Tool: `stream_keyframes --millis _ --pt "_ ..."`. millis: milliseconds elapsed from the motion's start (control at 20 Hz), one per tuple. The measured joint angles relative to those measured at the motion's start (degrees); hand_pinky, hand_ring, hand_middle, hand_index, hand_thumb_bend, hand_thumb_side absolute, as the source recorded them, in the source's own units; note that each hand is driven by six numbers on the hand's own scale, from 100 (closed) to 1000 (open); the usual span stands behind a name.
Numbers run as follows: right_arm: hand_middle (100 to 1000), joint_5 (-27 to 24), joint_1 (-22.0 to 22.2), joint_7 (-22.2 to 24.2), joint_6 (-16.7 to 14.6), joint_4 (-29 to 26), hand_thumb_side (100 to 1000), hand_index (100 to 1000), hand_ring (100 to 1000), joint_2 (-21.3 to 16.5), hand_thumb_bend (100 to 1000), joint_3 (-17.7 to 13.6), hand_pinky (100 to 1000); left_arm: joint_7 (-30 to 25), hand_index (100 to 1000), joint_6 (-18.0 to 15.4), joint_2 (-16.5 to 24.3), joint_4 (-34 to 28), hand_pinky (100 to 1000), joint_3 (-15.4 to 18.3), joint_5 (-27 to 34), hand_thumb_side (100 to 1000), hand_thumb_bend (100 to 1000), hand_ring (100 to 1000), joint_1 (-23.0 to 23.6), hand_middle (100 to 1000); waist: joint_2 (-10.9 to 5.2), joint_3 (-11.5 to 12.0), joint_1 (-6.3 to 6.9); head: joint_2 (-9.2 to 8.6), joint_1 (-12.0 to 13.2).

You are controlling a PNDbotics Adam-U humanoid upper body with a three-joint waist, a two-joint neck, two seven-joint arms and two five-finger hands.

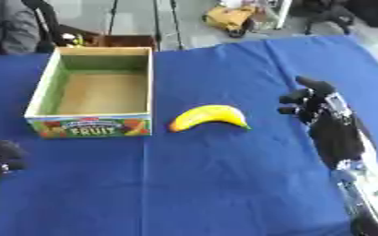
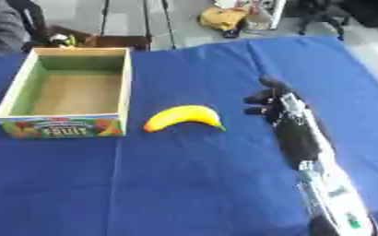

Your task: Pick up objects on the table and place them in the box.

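The left robot hand (image 1: 0, 156) shows at the left edge of the view, below and to the left of the box. It is dark and only partly seen, so I cannot tell if its fingers are wide or curled. It holds nothing that I can see.

The box (image 1: 91, 120) sits on the blue surface (image 1: 208, 184). It is a cardboard box with an open top. Its inside walls are green and its floor is brown. The front wall has bright pictures and the word FRUIT on it. Nothing lies inside the box.

The banana (image 1: 209, 116) lies flat on the surface just to the right of the box, near the box's front right corner. It is yellow and bent like a bow, with its ends pointing down toward the near side. It does not touch the box.

The right robot hand (image 1: 308, 101) is further to the right of the box, past the banana. It is black, and its arm comes up from the lower right corner. Its fingers are partly open and point toward the banana, but there is a gap of blue cloth between them and the fruit. The right robot hand holds nothing and does not touch the banana.
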Motion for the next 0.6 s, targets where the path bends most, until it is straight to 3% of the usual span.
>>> stream_keyframes --millis 600 --pt "548 1.2 -4.0 3.0 -0.9 -0.8 653 809 708 -12.9 100 0.9 679 -0.2 657 0.0 0.0 0.0 626 0.0 0.0 1000 169 660 0.0 601 -0.30 0.4 -0.17 0.30 -0.4"
